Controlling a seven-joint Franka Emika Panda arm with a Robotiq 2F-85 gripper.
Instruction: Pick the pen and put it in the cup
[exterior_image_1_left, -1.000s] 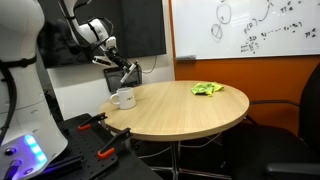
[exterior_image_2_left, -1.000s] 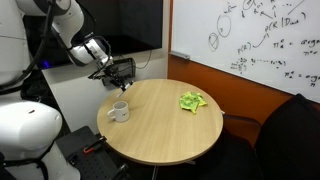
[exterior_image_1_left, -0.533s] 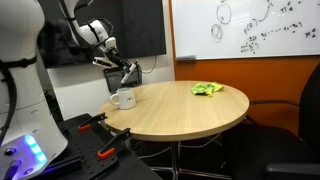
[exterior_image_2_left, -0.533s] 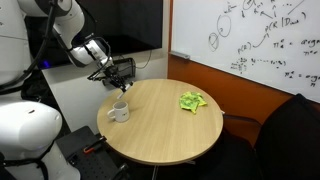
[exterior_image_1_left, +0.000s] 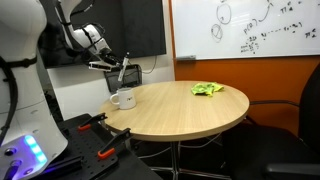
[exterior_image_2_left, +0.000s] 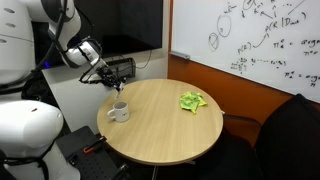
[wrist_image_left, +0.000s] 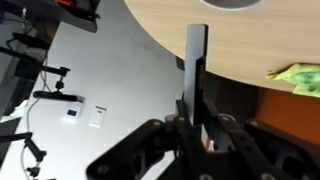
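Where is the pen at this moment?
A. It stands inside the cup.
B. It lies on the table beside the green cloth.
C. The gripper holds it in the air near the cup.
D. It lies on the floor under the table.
C: in the wrist view the pen is clamped between the fingers of the gripper, and in an exterior view the gripper hangs above the white cup.

1. The arm (exterior_image_1_left: 82, 36) is built of glossy white, rounded shells with black bands at the joints.
2. A dark cable (exterior_image_2_left: 40, 55) hangs along its upper links.
3. The claw (wrist_image_left: 195, 115) is matte black with blocky linkages.
4. The white base shell (exterior_image_1_left: 25, 100) glows blue near its foot.
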